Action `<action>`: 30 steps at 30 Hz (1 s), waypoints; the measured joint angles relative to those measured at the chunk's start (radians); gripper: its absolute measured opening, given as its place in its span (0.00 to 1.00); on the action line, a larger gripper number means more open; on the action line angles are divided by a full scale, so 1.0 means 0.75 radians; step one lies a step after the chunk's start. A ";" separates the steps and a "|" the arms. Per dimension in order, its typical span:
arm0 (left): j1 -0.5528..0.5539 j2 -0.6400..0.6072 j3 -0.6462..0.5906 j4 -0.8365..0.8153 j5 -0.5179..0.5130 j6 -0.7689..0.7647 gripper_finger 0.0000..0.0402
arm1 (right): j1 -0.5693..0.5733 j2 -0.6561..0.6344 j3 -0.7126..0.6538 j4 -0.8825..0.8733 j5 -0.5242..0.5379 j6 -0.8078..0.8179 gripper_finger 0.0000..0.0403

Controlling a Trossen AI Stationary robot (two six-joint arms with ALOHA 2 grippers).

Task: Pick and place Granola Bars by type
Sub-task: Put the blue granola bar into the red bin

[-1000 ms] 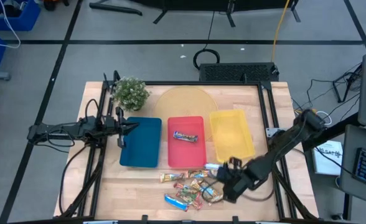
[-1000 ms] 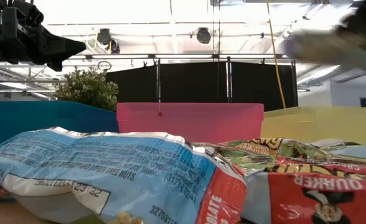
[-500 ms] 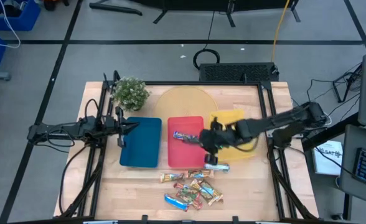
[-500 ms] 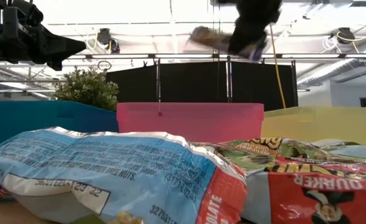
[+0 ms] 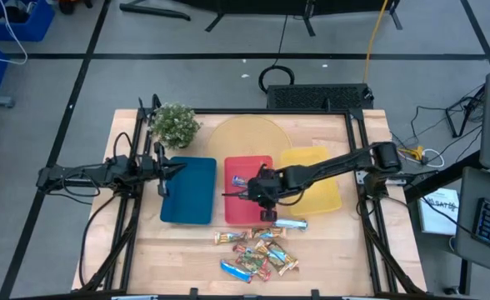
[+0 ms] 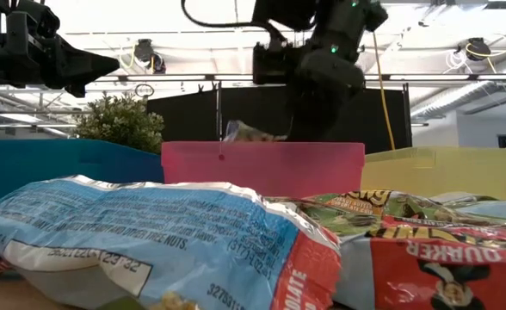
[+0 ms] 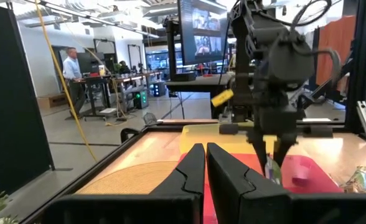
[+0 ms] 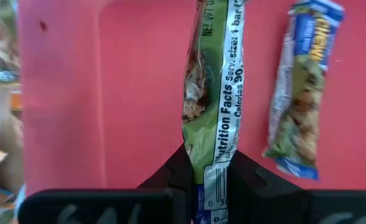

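My right gripper [image 8: 211, 177] hangs over the red tray [image 5: 243, 210], shut on a green-wrapped granola bar [image 8: 213, 87]. Beside that bar, a blue-and-green bar [image 8: 301, 93] lies flat on the tray floor. Several more bars lie in a pile [image 5: 257, 250] on the table in front of the trays. A silver-blue bar [image 5: 289, 223] lies apart, at the pile's far right. My left gripper [image 5: 166, 171] waits shut above the blue tray's left edge. My right gripper pinches one end of the green bar's wrapper, the barcode end [image 8: 212, 163], between its two fingers. The fingers slant down from the table's right side. The bar reaches on past the fingertips along their line, over the red tray; in the low view its free end [image 6: 246, 132] shows just above the tray's front wall.
A blue tray [image 5: 188, 192], the red tray and a yellow tray [image 5: 310, 179] stand side by side across the middle of the table. A potted plant [image 5: 175, 123] is at the far left, and a round tan mat [image 5: 245, 137] lies behind the trays.
My right gripper has swung from beside the pile's right side toward the far edge and the left, carrying the green bar. It has rolled at the wrist and come down over the red tray. My left arm has kept still.
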 joint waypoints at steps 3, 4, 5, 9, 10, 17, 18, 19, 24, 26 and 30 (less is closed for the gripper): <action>0.000 0.000 0.000 0.000 0.000 0.009 0.06 | 0.002 0.056 0.031 0.001 -0.001 -0.018 0.10; 0.000 0.001 0.000 0.000 0.000 0.009 0.06 | 0.002 0.072 0.036 0.002 -0.001 -0.018 0.10; 0.000 0.000 0.000 0.000 0.000 0.009 0.06 | 0.000 0.085 0.041 0.000 -0.006 -0.018 0.10; 0.000 0.001 0.000 0.000 0.000 0.004 0.06 | -0.014 0.112 0.044 -0.010 -0.034 -0.018 0.10; 0.000 0.001 0.000 0.000 0.000 0.004 0.06 | -0.016 0.113 0.044 -0.007 -0.034 -0.021 0.10; 0.000 0.001 0.000 0.001 0.000 0.003 0.06 | -0.022 0.114 0.044 -0.016 -0.035 -0.081 0.12; 0.000 0.001 0.000 0.001 0.001 0.007 0.06 | -0.021 0.114 0.044 -0.016 -0.036 -0.083 0.13; 0.000 0.000 0.000 0.001 0.001 0.012 0.06 | -0.019 0.114 0.044 -0.016 -0.036 -0.083 0.14; 0.000 0.001 0.000 0.010 0.000 0.014 0.06 | -0.015 0.113 0.044 -0.014 -0.036 -0.079 0.22; 0.000 0.000 0.000 0.009 0.001 0.014 0.06 | -0.015 0.104 0.044 -0.016 -0.036 -0.075 0.25; 0.000 0.001 0.000 0.009 0.001 0.013 0.06 | -0.015 0.056 0.044 -0.010 -0.029 -0.074 0.29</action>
